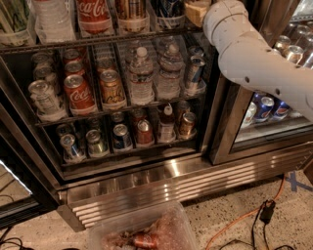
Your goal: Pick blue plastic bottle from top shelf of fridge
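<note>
The fridge (pixel 146 183) stands open in front of me, with a steel frame and a ribbed base grille. The top shelf (pixel 98 40) is a wire rack along the top edge of the view. Only the lower parts of its bottles show. A dark blue-labelled bottle (pixel 168 10) stands at the rack's right end, right of a brown bottle (pixel 129 9) and the red Coca-Cola bottle (pixel 94 14). My white arm (pixel 254 58) reaches in from the right. Only a tan part of my gripper (pixel 198 10) shows, at the top edge just right of the blue bottle.
Clear water bottles (pixel 142 75) and cans (pixel 78 93) fill the middle rack, and smaller cans (pixel 120 136) fill the lower one. A shut glass door at right shows Pepsi cans (pixel 266 107). A clear plastic bin (pixel 146 232) and an orange cable (pixel 234 224) lie on the floor.
</note>
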Robot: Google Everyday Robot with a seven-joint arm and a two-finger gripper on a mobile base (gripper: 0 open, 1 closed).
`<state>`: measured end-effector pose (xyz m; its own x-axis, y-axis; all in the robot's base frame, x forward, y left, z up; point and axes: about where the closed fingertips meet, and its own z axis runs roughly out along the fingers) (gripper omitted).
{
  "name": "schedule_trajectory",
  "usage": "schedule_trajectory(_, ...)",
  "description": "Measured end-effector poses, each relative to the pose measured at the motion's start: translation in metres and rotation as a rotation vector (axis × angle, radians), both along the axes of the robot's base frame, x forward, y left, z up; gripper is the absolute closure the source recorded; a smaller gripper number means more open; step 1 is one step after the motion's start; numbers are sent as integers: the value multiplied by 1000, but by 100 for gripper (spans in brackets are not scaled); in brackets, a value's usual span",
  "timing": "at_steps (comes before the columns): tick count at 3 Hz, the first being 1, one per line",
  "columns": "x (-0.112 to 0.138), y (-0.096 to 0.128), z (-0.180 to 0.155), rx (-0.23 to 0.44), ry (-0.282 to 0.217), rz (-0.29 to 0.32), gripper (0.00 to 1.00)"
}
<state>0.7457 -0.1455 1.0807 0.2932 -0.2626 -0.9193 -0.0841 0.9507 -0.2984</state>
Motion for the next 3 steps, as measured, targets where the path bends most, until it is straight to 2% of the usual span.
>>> schedule_trajectory(3, 8, -5, 22, 6, -40, 10, 100)
